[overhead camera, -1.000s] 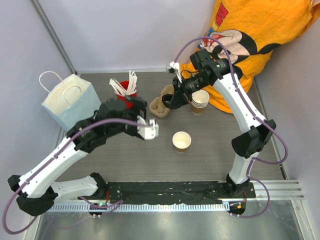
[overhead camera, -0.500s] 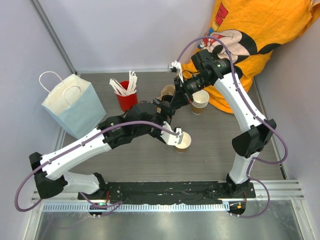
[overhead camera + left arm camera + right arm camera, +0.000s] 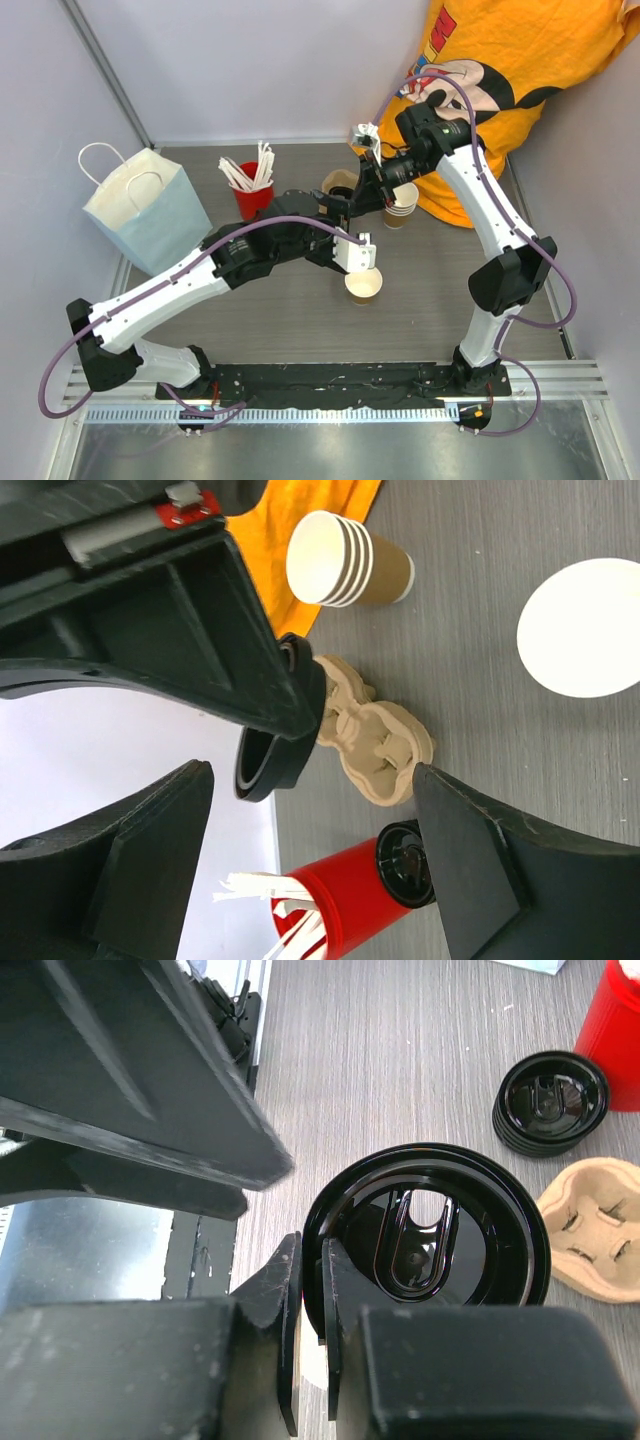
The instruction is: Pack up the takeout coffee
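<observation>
A grey wood-grain surface (image 3: 300, 320) sits between pale walls (image 3: 250, 70); the left tool (image 3: 358, 255) gapes open, the right tool (image 3: 310, 1340) pinches the black lid (image 3: 430, 1230).

The lid (image 3: 430, 1230) in the right pincer (image 3: 311, 1260) is glossy black plastic, while the pincer's fingers (image 3: 272, 1305) look like matt, scuffed black plastic. The cup (image 3: 363, 284) is matt brown kraft paper, smooth white inside, on a counter (image 3: 300, 320) of dull grey wood-grain. The carrier tray (image 3: 375, 742) is rough tan pulp, the red cup (image 3: 335, 900) smooth plastic, the bag (image 3: 145, 215) matt pale-blue paper.
</observation>
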Controlling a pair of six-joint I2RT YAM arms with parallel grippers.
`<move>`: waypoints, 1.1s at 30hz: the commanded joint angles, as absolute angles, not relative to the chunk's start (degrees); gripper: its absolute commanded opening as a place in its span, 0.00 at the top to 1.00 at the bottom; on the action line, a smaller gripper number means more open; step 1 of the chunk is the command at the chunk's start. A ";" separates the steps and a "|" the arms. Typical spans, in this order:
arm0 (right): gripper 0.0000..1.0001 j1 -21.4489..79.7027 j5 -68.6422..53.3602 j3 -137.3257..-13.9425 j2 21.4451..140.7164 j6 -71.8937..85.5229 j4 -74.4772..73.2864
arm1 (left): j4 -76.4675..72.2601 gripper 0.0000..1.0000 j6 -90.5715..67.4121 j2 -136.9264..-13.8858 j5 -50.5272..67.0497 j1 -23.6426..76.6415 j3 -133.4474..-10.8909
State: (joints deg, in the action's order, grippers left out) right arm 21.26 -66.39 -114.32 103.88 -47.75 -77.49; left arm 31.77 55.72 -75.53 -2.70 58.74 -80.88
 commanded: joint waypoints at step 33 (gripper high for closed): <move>0.89 21.53 -70.31 -113.47 98.61 -48.87 -86.13 | 20.83 0.38 60.38 -75.59 -5.98 58.54 -74.88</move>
